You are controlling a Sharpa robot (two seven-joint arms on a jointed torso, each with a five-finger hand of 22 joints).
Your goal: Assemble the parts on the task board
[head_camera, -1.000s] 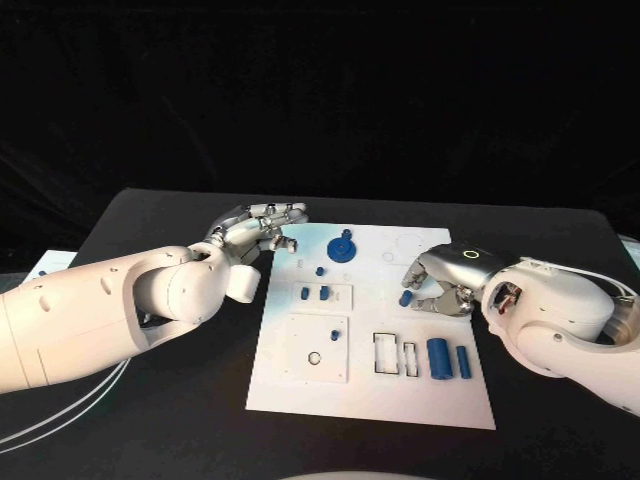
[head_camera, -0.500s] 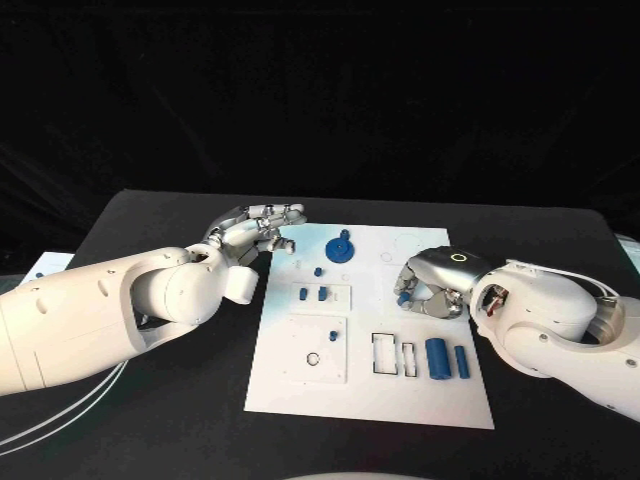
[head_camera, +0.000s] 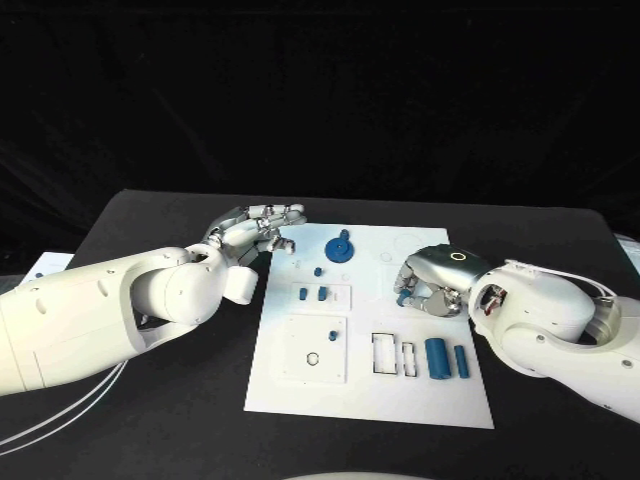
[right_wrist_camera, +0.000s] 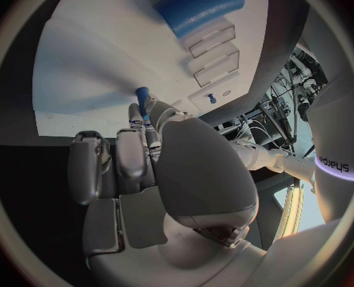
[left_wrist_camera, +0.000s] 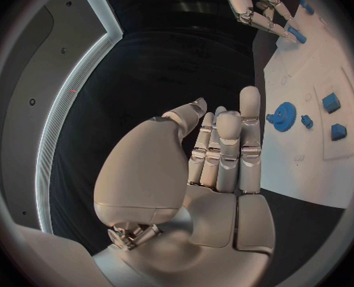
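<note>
right hand pinching a small blue peg over the board

the right hand [head_camera: 433, 285] is over the right side of the board [head_camera: 371, 395], fingers curled in and pinching a small blue peg [head_camera: 404, 296]; the right wrist view also shows the peg [right_wrist_camera: 142, 99] at the fingertips. the left hand [head_camera: 255, 228] is at the board's far left corner, fingers straight and close together, holding nothing. a blue gear [head_camera: 340, 247] lies near it, two small blocks [head_camera: 313, 293] sit in a frame, and two cylinders [head_camera: 447, 359] lie at the near right. the peg looks rigid, light and smooth plastic, so it could slip or turn; i think it is best held at the middle of its length, leaving the tip free.
</note>
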